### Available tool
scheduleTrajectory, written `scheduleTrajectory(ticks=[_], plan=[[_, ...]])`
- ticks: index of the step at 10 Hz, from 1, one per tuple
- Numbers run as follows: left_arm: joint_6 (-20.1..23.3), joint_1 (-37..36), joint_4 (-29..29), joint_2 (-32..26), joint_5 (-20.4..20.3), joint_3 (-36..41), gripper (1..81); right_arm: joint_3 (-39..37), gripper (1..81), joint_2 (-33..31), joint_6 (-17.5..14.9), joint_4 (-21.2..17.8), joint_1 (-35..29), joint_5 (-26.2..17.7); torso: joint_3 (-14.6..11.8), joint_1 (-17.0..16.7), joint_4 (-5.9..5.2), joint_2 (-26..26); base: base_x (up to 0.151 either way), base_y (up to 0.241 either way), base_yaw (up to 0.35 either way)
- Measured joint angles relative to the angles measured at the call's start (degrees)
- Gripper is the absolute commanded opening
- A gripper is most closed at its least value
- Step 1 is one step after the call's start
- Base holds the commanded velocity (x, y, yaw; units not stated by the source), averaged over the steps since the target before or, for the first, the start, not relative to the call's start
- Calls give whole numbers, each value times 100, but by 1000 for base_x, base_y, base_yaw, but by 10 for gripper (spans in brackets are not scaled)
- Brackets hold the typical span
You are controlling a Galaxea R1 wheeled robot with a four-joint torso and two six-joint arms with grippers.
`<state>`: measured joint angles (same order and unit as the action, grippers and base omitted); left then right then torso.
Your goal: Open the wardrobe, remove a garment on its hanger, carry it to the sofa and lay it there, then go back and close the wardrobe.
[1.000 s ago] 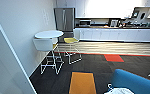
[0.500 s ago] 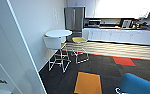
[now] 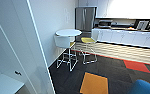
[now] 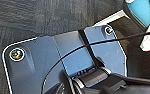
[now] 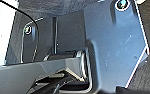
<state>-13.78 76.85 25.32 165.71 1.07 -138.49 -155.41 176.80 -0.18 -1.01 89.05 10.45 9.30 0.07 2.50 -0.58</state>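
jaws' state cannot be told; perhaps the sofa (image 3: 144,87), cut off at frame corner.

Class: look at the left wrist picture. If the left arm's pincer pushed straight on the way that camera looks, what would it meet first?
Most likely the robot's own plate, which lies in front of the dark carpet floor. Its distance can't be judged.

The head view has swung leftward, so the camera moved, not the furniture. The round white table (image 3: 68,32) with its white-framed stools and the tall steel refrigerator (image 3: 85,18) now sit nearer mid-picture, and the open white wardrobe door (image 3: 23,50) takes up more of the left. The orange carpet square (image 3: 94,83) has slid rightward.
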Motion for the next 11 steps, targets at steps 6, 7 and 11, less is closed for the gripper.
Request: scheduleTrajectory(ticks=[6,7,11], plan=[[0,-6,1,1,2,0,811,0,811,0,0,0,11,2,0,0,0,0,0,0,285],[0,-6,1,6,0,0,811,0,811,0,0,0,11,0,0,2,0,0,0,0,290],[2,7,1,50,9,1,811,0,811,0,-2,0,-11,2,0,2,0,0,0,0,290]])
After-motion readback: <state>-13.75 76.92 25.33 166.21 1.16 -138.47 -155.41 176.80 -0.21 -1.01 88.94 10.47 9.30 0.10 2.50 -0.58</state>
